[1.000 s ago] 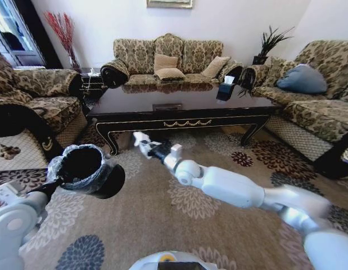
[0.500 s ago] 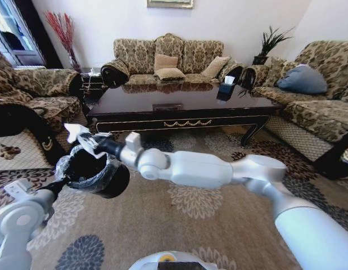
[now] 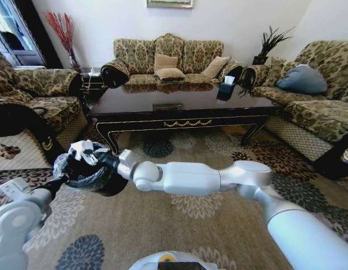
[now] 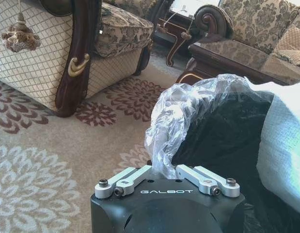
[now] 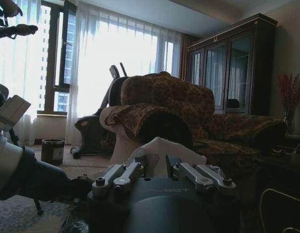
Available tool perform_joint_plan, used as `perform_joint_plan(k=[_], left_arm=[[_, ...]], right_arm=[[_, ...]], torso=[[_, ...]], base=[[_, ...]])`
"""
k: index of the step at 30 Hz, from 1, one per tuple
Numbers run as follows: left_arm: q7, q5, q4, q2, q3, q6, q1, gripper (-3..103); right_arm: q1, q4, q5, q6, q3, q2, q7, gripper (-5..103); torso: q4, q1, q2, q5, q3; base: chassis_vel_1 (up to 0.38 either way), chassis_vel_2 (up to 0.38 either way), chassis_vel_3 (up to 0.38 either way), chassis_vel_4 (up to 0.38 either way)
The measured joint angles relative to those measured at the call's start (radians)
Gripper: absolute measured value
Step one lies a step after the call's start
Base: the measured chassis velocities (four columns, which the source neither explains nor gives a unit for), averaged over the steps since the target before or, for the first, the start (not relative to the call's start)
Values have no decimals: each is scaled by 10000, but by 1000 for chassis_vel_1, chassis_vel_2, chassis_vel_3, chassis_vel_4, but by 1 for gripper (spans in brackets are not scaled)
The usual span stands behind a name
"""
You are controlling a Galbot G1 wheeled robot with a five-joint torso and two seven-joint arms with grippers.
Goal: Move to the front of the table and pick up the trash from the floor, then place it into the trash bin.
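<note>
Over the trash bin (image 3: 86,171) at nine o'clock, our right tool (image 3: 86,152) is opening to release the crumpled white paper (image 3: 82,149). Our left tool (image 4: 164,172) is clamped on the bin's plastic-lined rim, holding it above the floor (image 3: 162,236) before the worktop (image 3: 179,107).

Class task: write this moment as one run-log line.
left hand: shut on trash bin rim | right hand: opening to release crumpled paper over bin
</note>
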Motion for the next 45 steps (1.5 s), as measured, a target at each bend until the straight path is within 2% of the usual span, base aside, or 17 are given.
perform_joint_plan(k=[1, 6, 9, 11, 12, 13, 15, 18, 20, 21, 23, 38, 43, 45], left_arm=[[0, 0, 13, 0, 0, 0, 1, 3], [1, 4, 58, -3, 6, 0, -4, 3], [5, 10, 115, -9, 2, 0, -13, 3], [5, 12, 119, -15, -3, 0, -13, 3], [4, 14, 119, -22, -7, 0, -12, 3], [4, 15, 118, -29, -12, 0, -10, 3], [5, 19, 52, -62, -25, 0, -1, 3], [4, 19, 18, -73, -41, 0, 3, 3], [-2, 23, 8, -73, -73, 0, 23, 3], [-2, 23, 8, -73, -73, 0, 23, 3], [-3, 22, 2, -76, -98, 0, 47, 3], [-2, 26, 26, -134, -164, 0, 111, 3], [-2, 35, 106, -137, -213, 0, 131, 3], [1, 28, 127, -141, -234, 0, 151, 3]], right_arm=[[0, 97, 2, -6, -15, -67, -13, 26], [-2, 439, 22, -21, -55, -266, -28, 37], [-44, 834, -5, -37, -142, -493, -28, 53], [-71, 917, -27, -41, -159, -567, -26, 53], [-110, 971, -39, -56, -168, -615, -19, 63], [-150, 1010, -44, -83, -175, -653, -7, 63], [-332, 1022, -69, -252, -198, -761, 187, 74], [-439, 936, -126, -297, -202, -800, 247, 80], [-510, 858, -209, -302, -198, -854, 258, 90], [-510, 858, -209, -302, -198, -854, 258, 90], [-534, 846, -242, -304, -190, -927, 258, 99], [-222, 1052, -363, -218, -35, -1583, 265, 100], [-338, 1265, -473, -209, -28, -2102, 269, 100], [-661, 1382, -565, -206, 121, -2645, 319, 100]], torso=[[1, 0, 0, 0, 0], [0, 0, 0, 0, 1], [1, 0, 0, 0, 0], [2, 0, 0, 0, 0], [1, 0, 0, 0, 0], [0, 0, 0, 0, 0], [0, 0, 0, 0, 0], [1, 0, 0, 1, 0], [1, 0, 0, 1, 0], [1, 0, 0, 1, 0], [3, 0, 0, 0, 0], [0, 0, -1, 1, 0], [3, 0, 0, 0, 1], [0, 0, 0, 1, 1]], base=[[0, 0, 0, 0], [0, 0, 0, 0], [0, 0, 0, 0], [0, 0, 0, 0], [0, 0, 0, 0], [0, 0, 0, 0], [0, 0, 0, 0], [0, 0, 0, 0], [0, 0, 0, 0], [0, 0, 0, 0], [0, 0, 0, 0], [0, 0, 0, 0], [0, 0, 0, 0], [0, 0, 0, 0]])
